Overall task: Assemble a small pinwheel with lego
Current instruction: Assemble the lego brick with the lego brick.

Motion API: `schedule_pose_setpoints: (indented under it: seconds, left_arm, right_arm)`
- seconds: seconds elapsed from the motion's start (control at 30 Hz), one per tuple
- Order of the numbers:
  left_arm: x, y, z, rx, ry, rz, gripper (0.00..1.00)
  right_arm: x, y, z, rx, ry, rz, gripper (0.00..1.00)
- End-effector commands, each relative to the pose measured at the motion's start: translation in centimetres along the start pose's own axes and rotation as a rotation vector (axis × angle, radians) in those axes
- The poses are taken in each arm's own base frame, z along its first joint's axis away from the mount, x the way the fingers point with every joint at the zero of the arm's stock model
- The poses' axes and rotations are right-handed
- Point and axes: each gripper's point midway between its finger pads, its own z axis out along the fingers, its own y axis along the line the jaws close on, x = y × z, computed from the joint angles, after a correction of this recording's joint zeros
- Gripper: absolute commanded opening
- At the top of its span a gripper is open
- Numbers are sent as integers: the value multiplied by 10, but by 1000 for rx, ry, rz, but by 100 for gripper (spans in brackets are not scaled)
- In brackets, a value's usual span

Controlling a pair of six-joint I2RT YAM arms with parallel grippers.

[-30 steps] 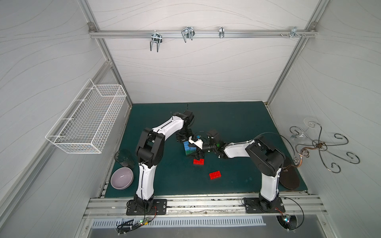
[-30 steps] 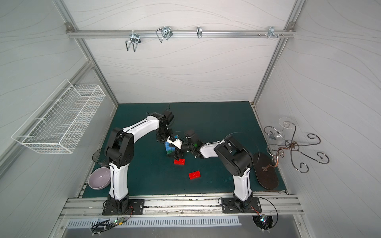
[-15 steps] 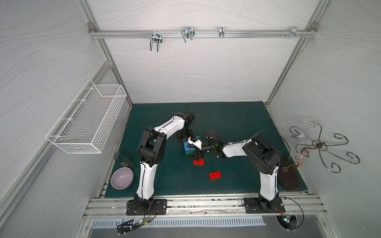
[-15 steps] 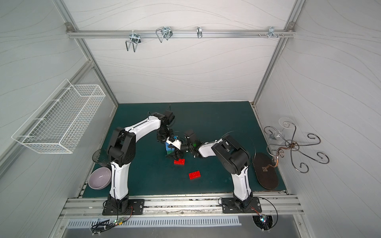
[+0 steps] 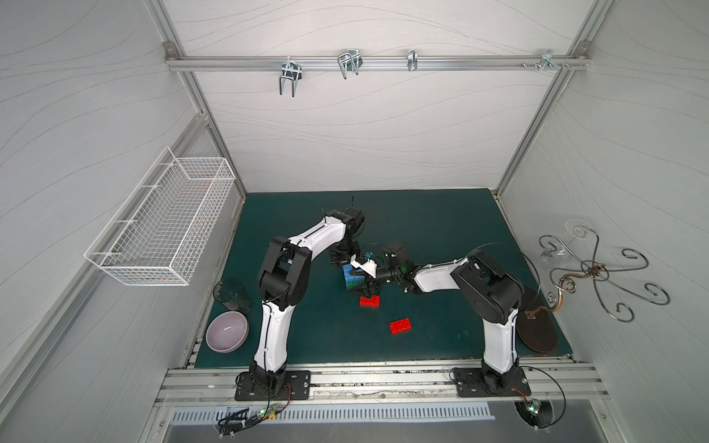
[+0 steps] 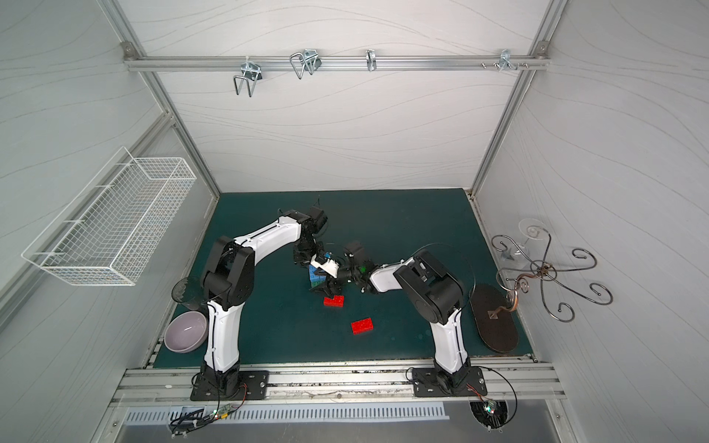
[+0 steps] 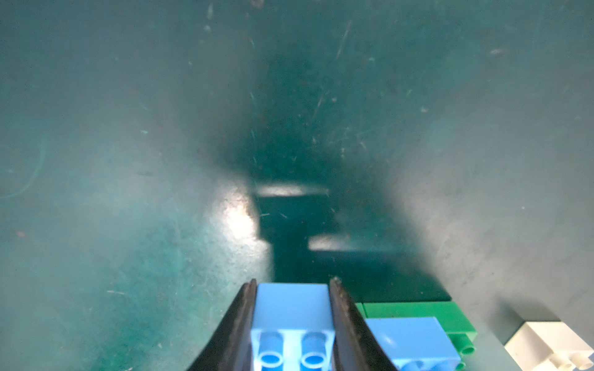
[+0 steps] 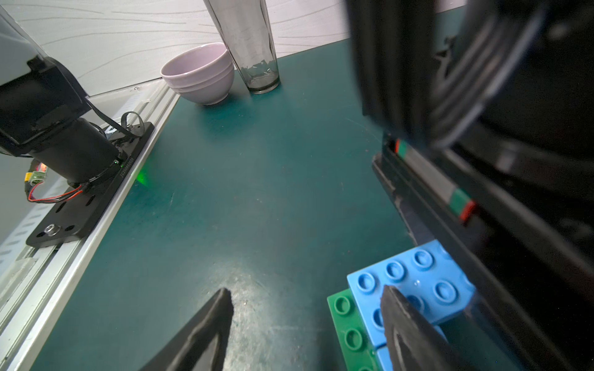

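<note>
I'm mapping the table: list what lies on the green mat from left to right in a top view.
Purple bowl → red brick farther back → red brick nearer the front rail → dark oval base. Left out for overlap: the glass by the bowl, the blue and green brick cluster.

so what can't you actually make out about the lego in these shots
brick cluster: both top views, too small and covered by left arm and right arm; brick count unclear.
white brick: left wrist view, cut off by the frame edge; joined or loose, cannot tell.
green brick: right wrist view, cut off by the edge, partly covered by the blue brick.
</note>
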Motion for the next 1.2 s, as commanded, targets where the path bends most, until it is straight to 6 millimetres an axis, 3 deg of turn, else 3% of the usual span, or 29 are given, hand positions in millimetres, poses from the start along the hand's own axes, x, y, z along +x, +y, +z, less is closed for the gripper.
schedule_pose_setpoints:
  seconds: [0.0,0.43,0.7,0.9,1.17]
  left_arm:
    - [-2,-4,-1,-5,-6,1,12]
    - [4,-2,1,-10,-7,-1,12]
    - [8,0,10,1,-4,-16,12]
    - [3,-1,0,-6,-33,0,12]
    - [-2,-6,-15,-6,-60,19,12]
  right_arm:
    - [31,-5,2,10,73,112,75]
    - [64,9,5,-6,151,120,73]
    - [89,5,7,29,205,147,72]
    - [77,3,4,50,173,124,71]
    - [71,14,0,16,152,113,70]
